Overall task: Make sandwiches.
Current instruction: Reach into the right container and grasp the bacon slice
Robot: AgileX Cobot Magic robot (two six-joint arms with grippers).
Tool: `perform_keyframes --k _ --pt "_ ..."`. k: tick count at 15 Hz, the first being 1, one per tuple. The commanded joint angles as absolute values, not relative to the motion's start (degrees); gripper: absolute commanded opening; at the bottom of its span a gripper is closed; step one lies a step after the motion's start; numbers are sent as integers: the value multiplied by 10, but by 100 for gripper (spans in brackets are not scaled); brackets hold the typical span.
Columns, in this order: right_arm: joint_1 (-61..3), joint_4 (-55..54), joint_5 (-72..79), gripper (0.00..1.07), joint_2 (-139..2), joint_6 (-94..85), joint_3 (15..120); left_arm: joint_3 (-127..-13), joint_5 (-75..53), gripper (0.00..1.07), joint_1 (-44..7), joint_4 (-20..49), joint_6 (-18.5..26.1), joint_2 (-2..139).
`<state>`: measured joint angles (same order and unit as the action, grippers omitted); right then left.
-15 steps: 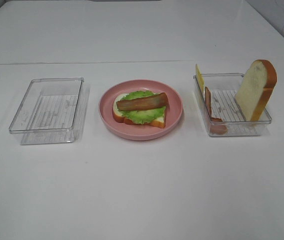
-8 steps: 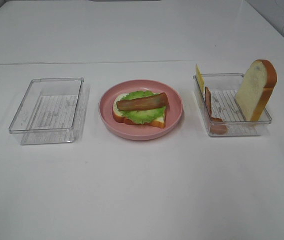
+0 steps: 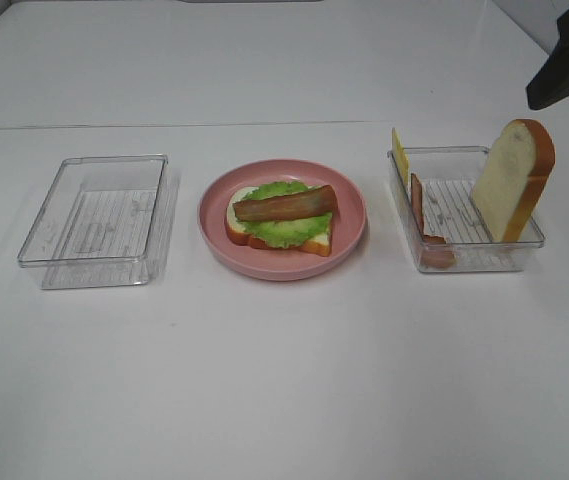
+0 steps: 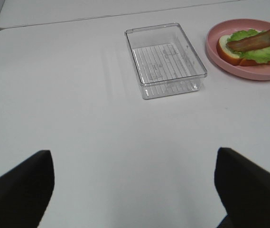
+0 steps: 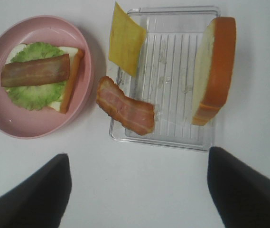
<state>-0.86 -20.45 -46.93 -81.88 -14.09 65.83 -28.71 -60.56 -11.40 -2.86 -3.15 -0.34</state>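
An open sandwich [image 3: 282, 219] lies on the pink plate [image 3: 354, 240]: a bread slice, green lettuce and one bacon strip [image 3: 286, 205] on top. The right clear tray [image 3: 464, 262] holds a yellow cheese square [image 3: 399, 153], a bacon strip [image 3: 419, 205] leaning on its wall, and an upright bread slice [image 3: 512, 180]. The right wrist view shows the same cheese [image 5: 126, 40], bacon [image 5: 125, 106] and bread [image 5: 214, 69]. My right gripper [image 5: 137, 156] is open and empty, high above the tray. My left gripper [image 4: 132, 153] is open and empty, well back from the plate [image 4: 248, 73].
An empty clear tray [image 3: 39, 250] stands left of the plate and also shows in the left wrist view [image 4: 146, 92]. A dark part of my right arm [image 3: 567, 60] shows at the top right corner. White tabletop lies all around.
My right arm has come into the top right corner of the exterior high view. The food and trays have not moved.
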Motion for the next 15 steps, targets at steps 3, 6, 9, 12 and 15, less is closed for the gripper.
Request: perform_keyframes --k 3,6,9,12,15 --pt "-86 -178 -515 75 -940 -146 758 -285 -599 87 -113 -20 -33 -15" --pt "-137 -155 -544 75 -1003 -112 808 -285 -599 87 -113 -20 -33 -15" --pt "-151 -158 -586 74 -1071 -83 864 -285 -599 87 -113 -19 -33 -15" --pt "-151 -144 -637 67 -1156 -58 941 -285 -599 87 -113 -19 -33 -15" --pt "-151 -144 -651 67 -1204 -58 975 -285 -599 87 -113 -19 -33 -15"
